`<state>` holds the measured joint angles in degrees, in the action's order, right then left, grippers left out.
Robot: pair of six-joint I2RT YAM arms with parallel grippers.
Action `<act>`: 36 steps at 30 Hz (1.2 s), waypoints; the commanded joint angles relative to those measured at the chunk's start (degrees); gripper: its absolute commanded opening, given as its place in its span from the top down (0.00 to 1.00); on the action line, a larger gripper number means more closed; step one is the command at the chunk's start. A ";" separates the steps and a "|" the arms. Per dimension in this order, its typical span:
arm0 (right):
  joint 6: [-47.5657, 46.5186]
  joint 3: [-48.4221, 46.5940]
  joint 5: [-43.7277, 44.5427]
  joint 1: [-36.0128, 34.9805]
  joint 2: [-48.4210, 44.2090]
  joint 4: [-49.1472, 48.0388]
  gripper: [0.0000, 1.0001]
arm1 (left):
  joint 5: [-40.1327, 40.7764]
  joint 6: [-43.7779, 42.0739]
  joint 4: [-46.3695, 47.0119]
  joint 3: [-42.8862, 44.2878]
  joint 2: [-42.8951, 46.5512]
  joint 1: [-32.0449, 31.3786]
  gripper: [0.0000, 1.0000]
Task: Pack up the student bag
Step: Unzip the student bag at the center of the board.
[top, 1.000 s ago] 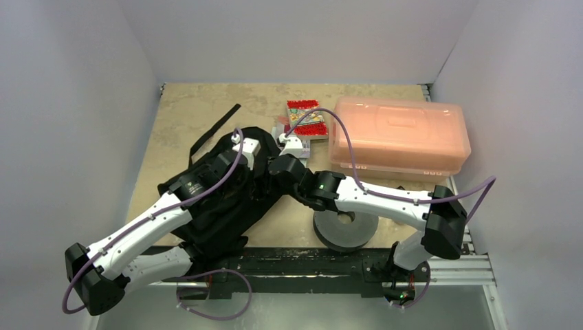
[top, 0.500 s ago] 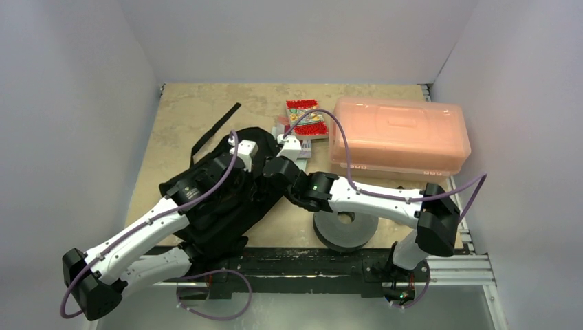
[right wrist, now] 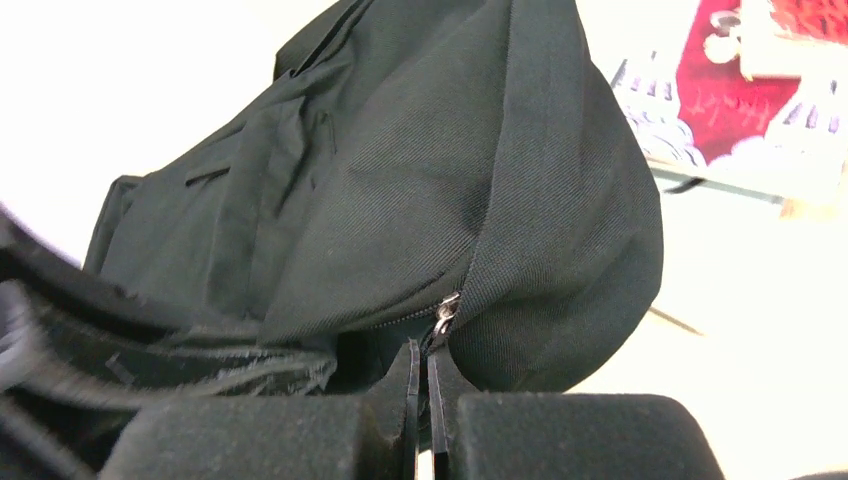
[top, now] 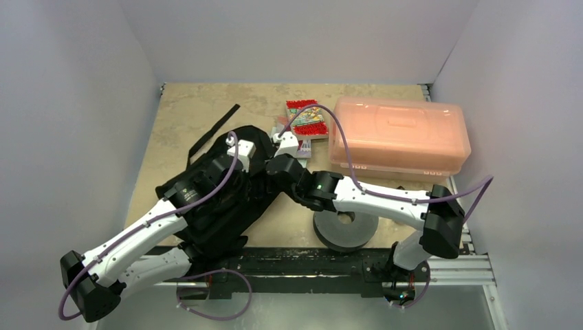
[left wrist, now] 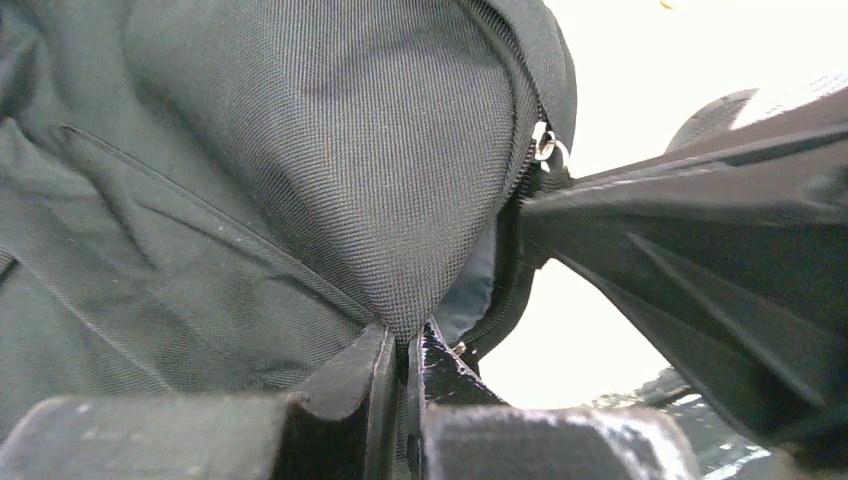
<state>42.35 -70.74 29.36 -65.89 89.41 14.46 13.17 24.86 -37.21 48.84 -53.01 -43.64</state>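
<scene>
The black student bag (top: 220, 196) lies left of centre, floppy, with a strap (top: 214, 128) trailing toward the back of the table. My left gripper (top: 251, 158) is at the bag's top; in the left wrist view it (left wrist: 408, 345) is shut on a fold of the bag's fabric (left wrist: 400, 180) beside the zip. My right gripper (top: 269, 165) meets it from the right; in the right wrist view it (right wrist: 420, 360) is shut on the silver zipper pull (right wrist: 445, 315). The zip is partly open to the left of the pull. The bag's inside is dark and hidden.
A translucent orange lidded box (top: 399, 137) stands at the back right. A red picture book (top: 307, 118) lies by its left end, just beyond the bag. A dark grey spool (top: 344, 230) sits under the right forearm near the front rail.
Both grippers have barely moved, with the bag's top between them. The left hold is unchanged; the right gripper has just closed.
</scene>
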 commanded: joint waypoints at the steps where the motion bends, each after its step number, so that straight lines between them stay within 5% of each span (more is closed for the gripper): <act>1: -12.93 -1.23 -8.42 0.66 -4.60 -3.22 1.00 | 10.03 -8.65 -3.77 3.37 0.20 -0.16 1.00; 9: -15.99 8.85 -32.12 10.61 -10.47 -13.61 1.00 | 20.20 -32.86 5.49 6.08 0.40 -0.24 1.00; 17: -9.98 16.88 -40.64 12.10 -5.20 -31.67 1.00 | 20.06 -50.18 10.08 15.25 -10.46 -0.31 1.00; 27: -6.69 19.91 -41.24 12.01 -0.29 -40.69 1.00 | 17.68 -16.03 -1.96 4.00 -1.42 -0.31 0.98; 31: -11.65 18.16 -36.10 10.99 0.23 -35.61 1.00 | 15.78 3.27 -11.18 3.76 3.27 -0.24 0.52; 36: -14.31 17.08 -37.09 9.81 -0.40 -33.23 1.00 | 7.57 31.59 -18.35 2.81 11.46 1.78 0.30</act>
<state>31.75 -51.44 -9.06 -55.24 89.65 -19.66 27.70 28.99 -49.52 51.99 -47.18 -43.48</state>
